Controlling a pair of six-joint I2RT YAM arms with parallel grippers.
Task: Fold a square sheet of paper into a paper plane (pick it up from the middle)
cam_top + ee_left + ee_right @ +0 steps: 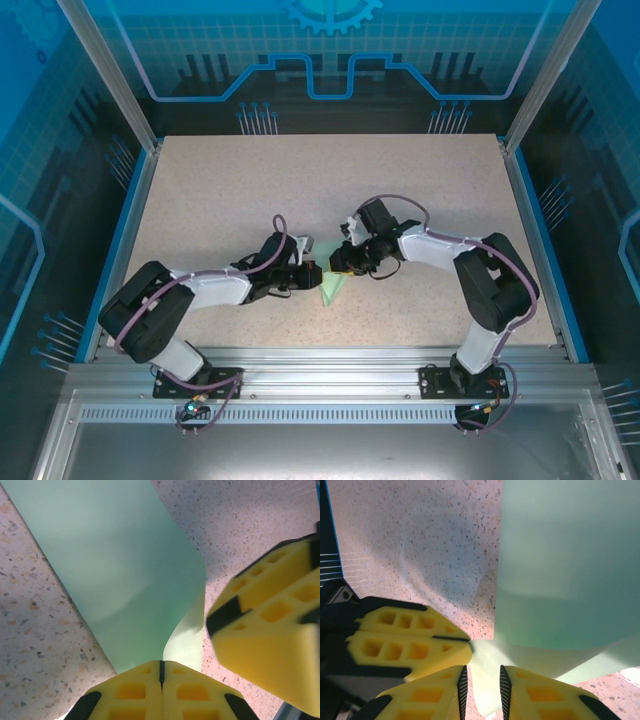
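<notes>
The pale mint-green sheet of paper [331, 291] lies folded at the table's middle, between the two arms. My left gripper [312, 272] is shut on one edge of it; in the left wrist view the paper [115, 565] rises from the shut jaws of that gripper [161, 662] and spreads out to the upper left. My right gripper [340, 262] faces the left one, nearly touching it. In the right wrist view its fingers [481, 672] stand apart, open, with a pale flap of the paper [565, 555] lying loose in the gap. No paper plane shape is in view.
The speckled beige table [250, 180] stretches away behind the grippers. Blue rails [118, 240] and metal frame posts bound its left, right and far sides. The right gripper's yellow fingers [265, 645] crowd the left wrist view.
</notes>
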